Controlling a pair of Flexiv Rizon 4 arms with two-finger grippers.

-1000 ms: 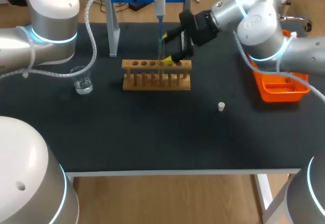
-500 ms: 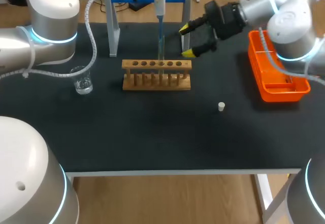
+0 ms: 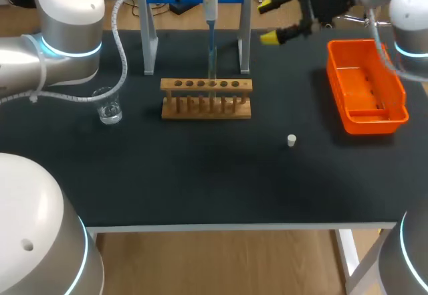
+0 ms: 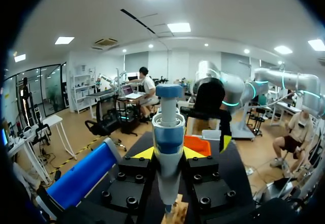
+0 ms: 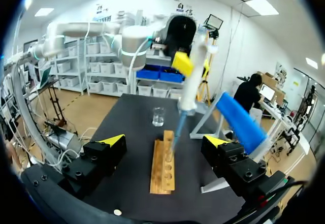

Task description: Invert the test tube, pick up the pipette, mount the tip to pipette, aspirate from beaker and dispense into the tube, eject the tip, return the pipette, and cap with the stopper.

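The left gripper (image 4: 167, 154) is clamped on the white-and-blue pipette (image 4: 168, 132), one yellow-tipped finger on each side of its barrel, holding it upright above the back of the bench (image 3: 200, 174). The pipette's slim blue tip runs down to the clear glass test tube (image 3: 212, 66), which stands in one hole of the light wooden tube rack (image 3: 206, 101); whether any liquid is in the tube cannot be told. The right gripper (image 3: 268, 21) hangs above the far edge of the bench, spread wide and holding nothing, between the rack and the orange plastic tray (image 3: 401, 101). A small clear glass beaker (image 3: 107, 106) stands to the rack's left, its contents too faint to tell. A small white stopper (image 3: 291, 140) lies alone nearer the front.
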